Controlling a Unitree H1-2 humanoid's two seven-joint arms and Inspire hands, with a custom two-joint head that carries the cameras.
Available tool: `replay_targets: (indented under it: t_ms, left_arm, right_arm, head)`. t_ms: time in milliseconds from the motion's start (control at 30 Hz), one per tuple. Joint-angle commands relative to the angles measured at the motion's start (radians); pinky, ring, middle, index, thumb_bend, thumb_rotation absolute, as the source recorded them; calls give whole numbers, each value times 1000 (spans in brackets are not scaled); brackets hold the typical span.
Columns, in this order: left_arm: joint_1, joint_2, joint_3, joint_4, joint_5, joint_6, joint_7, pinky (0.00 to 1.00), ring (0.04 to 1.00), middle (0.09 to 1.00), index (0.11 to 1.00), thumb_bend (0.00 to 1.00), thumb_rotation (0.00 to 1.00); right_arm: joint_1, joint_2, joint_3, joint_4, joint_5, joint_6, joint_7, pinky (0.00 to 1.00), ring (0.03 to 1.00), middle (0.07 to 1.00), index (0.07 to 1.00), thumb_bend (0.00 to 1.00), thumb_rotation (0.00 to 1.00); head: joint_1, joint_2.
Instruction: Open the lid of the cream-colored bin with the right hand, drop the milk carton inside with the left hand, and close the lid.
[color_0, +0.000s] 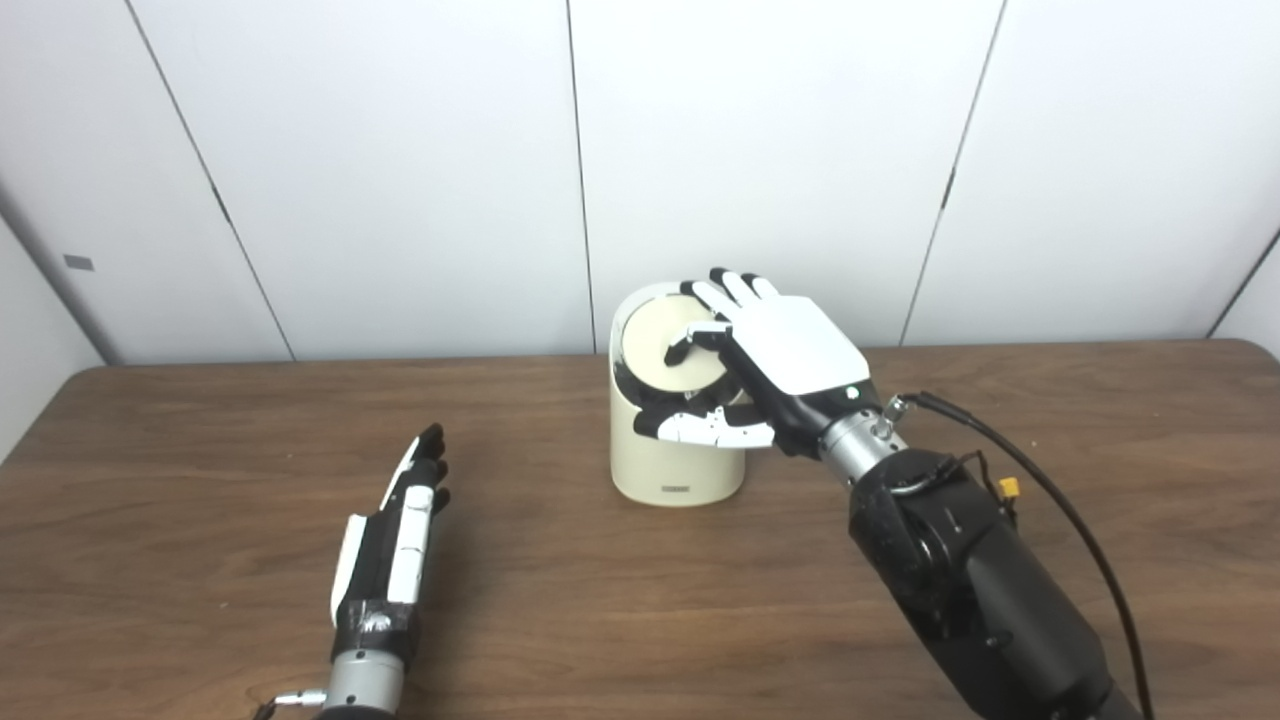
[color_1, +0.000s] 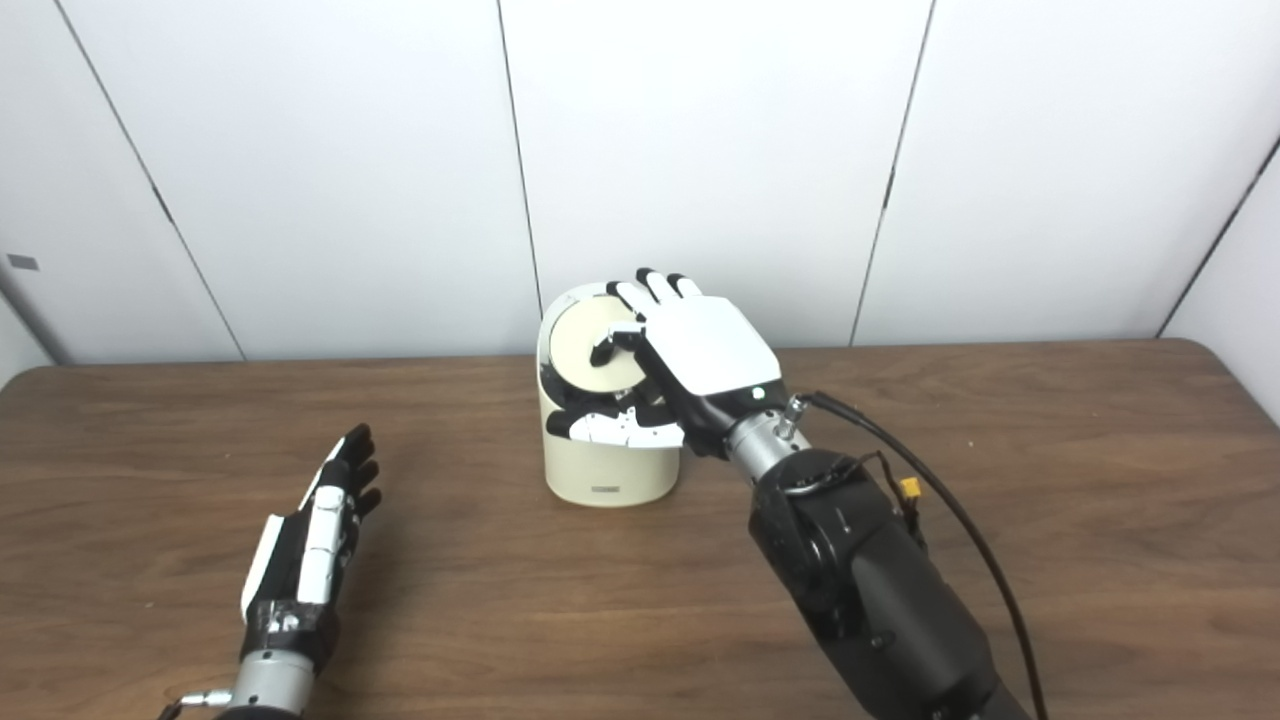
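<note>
A brown wooden table (color_0: 620, 610) stands before white wall panels (color_0: 400, 170).

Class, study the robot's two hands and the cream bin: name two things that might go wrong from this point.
1. The right hand lies across the lid and rim of the bin; pressing or pulling sideways might tip or slide the bin on the table.
2. The left hand rests open, holding nothing, and no milk carton shows anywhere, so the drop step may have nothing to drop.

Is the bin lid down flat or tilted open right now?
Down flat, not tilted open: the lid sits closed within the bin's shiny rim, and the right hand rests over it. Milk carton not visible.
</note>
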Motion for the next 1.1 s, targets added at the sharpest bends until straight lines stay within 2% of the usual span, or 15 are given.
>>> replay_targets:
  t_ms: [0, 167, 467, 633, 900, 1067]
  left_arm:
    - [-17, 4, 3, -41, -15, -19, -4, 969, 974, 978, 1000, 648, 1000]
    - [-16, 2, 3, -49, -24, -15, -5, 955, 972, 978, 1000, 646, 1000]
    - [-5, 4, -5, -60, -20, -10, 0, 942, 962, 974, 1000, 652, 1000]
    - [-8, 3, -1, -58, -25, -14, 3, 934, 957, 967, 1000, 650, 1000]
    - [-22, -2, -3, -58, -37, -19, 2, 956, 975, 978, 1000, 636, 1000]
    - [-24, -6, 1, -59, -39, -22, 6, 958, 975, 974, 1000, 627, 1000]
  right_arm:
    - [4, -7, 2, -2, -40, 10, 32, 1000, 1000, 954, 650, 574, 1000]
    - [8, 0, 11, 10, -85, 6, 54, 1000, 1000, 964, 642, 596, 1000]
    - [15, 12, 47, 59, -98, -10, 96, 1000, 1000, 1000, 656, 613, 1000]
    - [24, 15, 52, 86, -98, -19, 76, 1000, 1000, 1000, 666, 606, 1000]
    - [26, 12, 28, 106, -44, -36, 49, 1000, 1000, 1000, 652, 595, 1000]
    - [37, 44, -54, 49, 82, -6, 33, 1000, 1000, 1000, 727, 585, 1000]
  head:
    - [-1, 3]
    - [1, 8]
    - [3, 12]
    - [3, 10]
    - [5, 5]
    - [5, 4]
